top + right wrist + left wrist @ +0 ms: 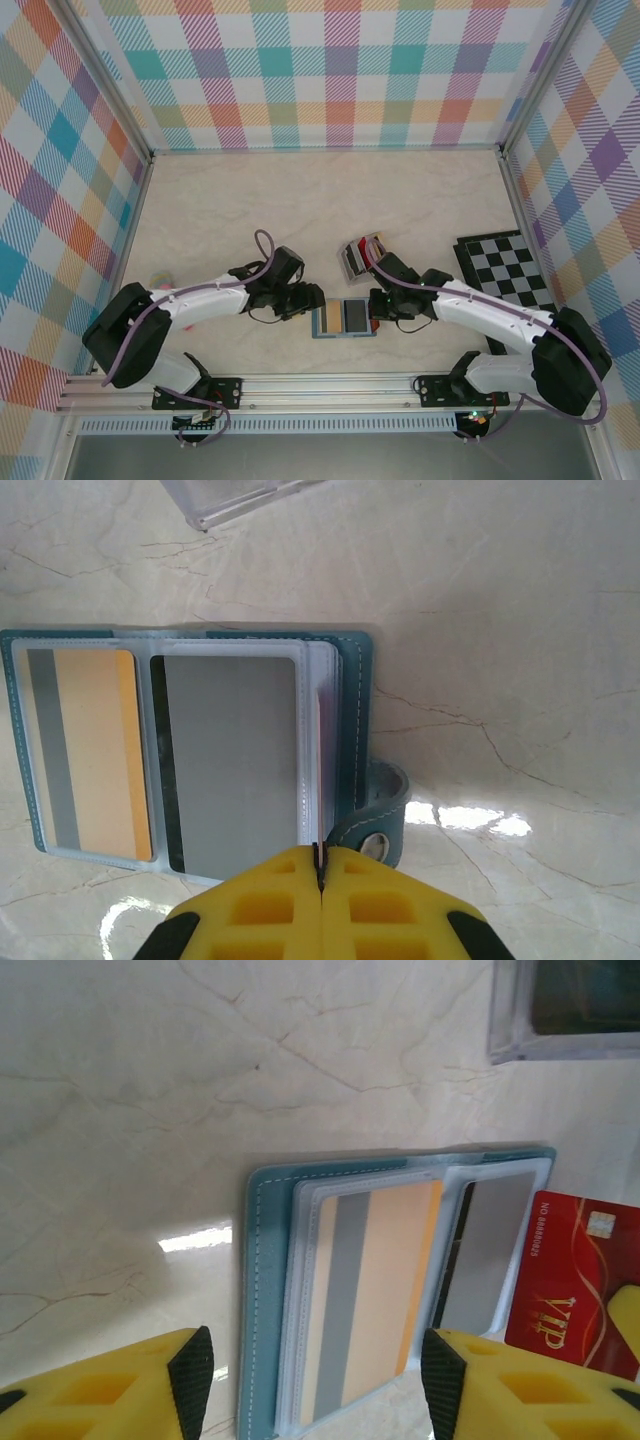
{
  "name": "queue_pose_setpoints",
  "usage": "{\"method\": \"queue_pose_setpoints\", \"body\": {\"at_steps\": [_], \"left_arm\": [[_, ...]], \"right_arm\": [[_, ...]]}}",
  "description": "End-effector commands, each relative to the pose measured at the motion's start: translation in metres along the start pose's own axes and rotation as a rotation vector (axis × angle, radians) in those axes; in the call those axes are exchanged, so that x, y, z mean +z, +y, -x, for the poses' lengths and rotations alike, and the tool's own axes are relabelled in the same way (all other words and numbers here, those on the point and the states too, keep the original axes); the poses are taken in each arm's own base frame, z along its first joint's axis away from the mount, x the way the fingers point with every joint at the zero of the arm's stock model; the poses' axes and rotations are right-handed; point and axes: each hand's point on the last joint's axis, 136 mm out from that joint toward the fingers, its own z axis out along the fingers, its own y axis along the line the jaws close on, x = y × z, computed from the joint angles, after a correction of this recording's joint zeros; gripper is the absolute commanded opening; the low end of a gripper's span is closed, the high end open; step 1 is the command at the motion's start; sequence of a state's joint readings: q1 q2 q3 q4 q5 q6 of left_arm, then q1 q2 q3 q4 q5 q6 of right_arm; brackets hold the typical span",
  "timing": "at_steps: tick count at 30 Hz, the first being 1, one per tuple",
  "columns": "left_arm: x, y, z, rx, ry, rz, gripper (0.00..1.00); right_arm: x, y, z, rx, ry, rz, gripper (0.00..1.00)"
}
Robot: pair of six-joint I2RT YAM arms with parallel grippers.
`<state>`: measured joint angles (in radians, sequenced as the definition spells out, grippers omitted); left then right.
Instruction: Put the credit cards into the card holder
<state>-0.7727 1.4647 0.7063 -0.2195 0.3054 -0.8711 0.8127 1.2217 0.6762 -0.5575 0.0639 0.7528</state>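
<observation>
The teal card holder [343, 318] lies open on the table between my two grippers. Its left slot holds a gold credit card [385, 1280] with a grey stripe. A silver-grey card [235, 760] sits in the right slot. My left gripper [317, 1380] is open just above the holder's left half, fingers on either side of the gold card. My right gripper [322, 865] is shut on a red credit card [570, 1285], which stands on edge over the holder's right side [355, 710], beside the snap tab [380, 825].
A small clear-grey rack [360, 255] with more cards stands just behind the holder. A black-and-white chequered board [510, 270] lies at the right, and a small pink object [160, 280] near the left wall. Plaid walls enclose the table.
</observation>
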Motion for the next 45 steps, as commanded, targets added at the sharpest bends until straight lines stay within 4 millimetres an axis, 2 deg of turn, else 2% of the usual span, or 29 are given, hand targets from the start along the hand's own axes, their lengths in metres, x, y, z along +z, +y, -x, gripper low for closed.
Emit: {"method": "queue_pose_setpoints", "body": {"at_steps": [1, 8, 17, 23, 27, 31, 34, 38, 41, 45], "left_arm": [[0.009, 0.006, -0.008, 0.008, 0.022, 0.01, 0.56], [0.024, 0.019, -0.016, -0.014, 0.049, 0.031, 0.49], [0.031, 0.016, -0.019, -0.006, 0.063, 0.037, 0.44], [0.031, 0.013, -0.018, 0.001, 0.059, 0.03, 0.41], [0.025, 0.011, -0.016, 0.003, 0.032, 0.029, 0.41], [0.011, 0.01, -0.009, 0.004, -0.028, 0.04, 0.46], [-0.002, 0.005, -0.003, 0.01, -0.079, 0.027, 0.54], [-0.02, -0.015, 0.003, 0.035, -0.13, -0.045, 0.65], [-0.03, -0.031, 0.004, 0.066, -0.14, -0.1, 0.69], [-0.029, -0.045, 0.001, 0.099, -0.109, -0.15, 0.7]], "right_arm": [[0.002, -0.002, -0.003, 0.0, 0.001, -0.002, 0.04], [0.012, 0.004, -0.007, -0.029, 0.018, 0.039, 0.05], [-0.018, 0.018, 0.009, -0.055, -0.052, 0.09, 0.06], [-0.029, 0.054, 0.012, -0.081, -0.042, 0.258, 0.08], [-0.026, 0.061, 0.014, -0.062, -0.038, 0.284, 0.08], [-0.026, 0.067, 0.016, -0.072, -0.035, 0.309, 0.08], [-0.025, 0.069, 0.016, -0.071, -0.028, 0.31, 0.08], [-0.026, 0.073, 0.016, -0.071, -0.03, 0.336, 0.08], [-0.024, 0.074, 0.016, -0.077, -0.022, 0.334, 0.08], [-0.019, 0.071, 0.015, -0.066, -0.012, 0.315, 0.08]]}}
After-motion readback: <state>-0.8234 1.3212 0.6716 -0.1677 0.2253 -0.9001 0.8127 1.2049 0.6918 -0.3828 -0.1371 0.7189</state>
